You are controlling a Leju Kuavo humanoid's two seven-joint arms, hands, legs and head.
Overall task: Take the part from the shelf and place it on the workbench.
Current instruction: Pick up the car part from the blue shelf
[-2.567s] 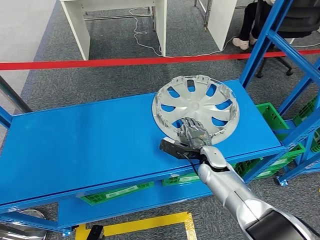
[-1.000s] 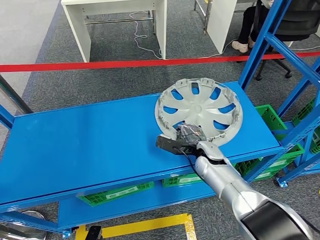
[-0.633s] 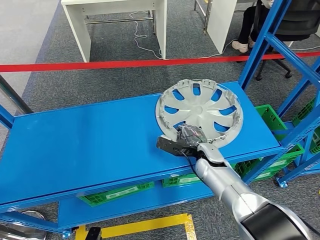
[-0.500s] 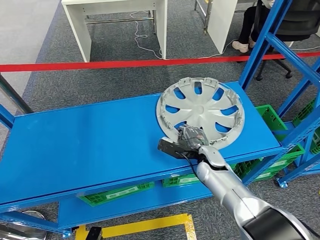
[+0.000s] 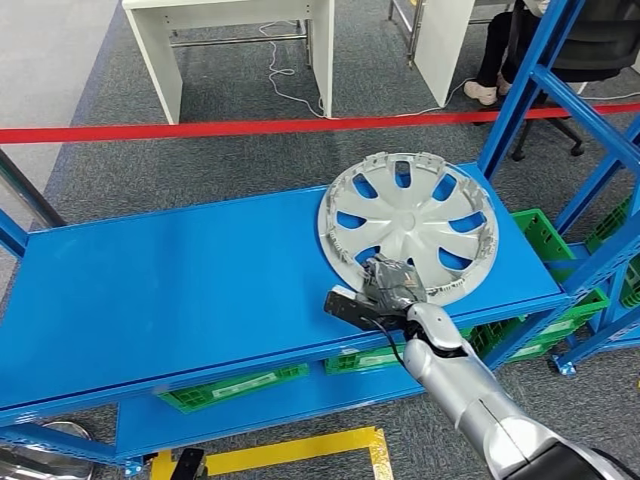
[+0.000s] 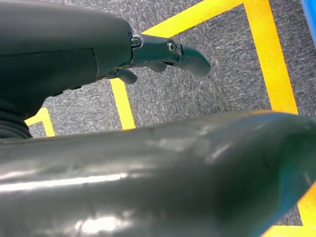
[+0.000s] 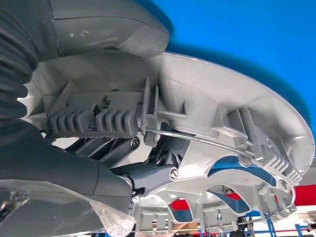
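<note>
A silver hubcap with blue showing through its spoke openings lies on the right part of the blue shelf. My right hand grips its near rim. In the right wrist view the thumb lies over the outside of the hubcap's rim and the dark fingers curl against the ribbed inside. The rim stands a little off the blue surface there. My left hand hangs over grey carpet with yellow tape, its fingers apart and holding nothing.
Blue shelf uprights rise at the right. Green crates sit on the lower level. Red tape crosses the floor behind the shelf, with white desks and a seated person beyond. Another silver part lies bottom left.
My right hand has closed on the hubcap's near rim and moved right and slightly toward me, and the hubcap has shifted right along the shelf with it.
</note>
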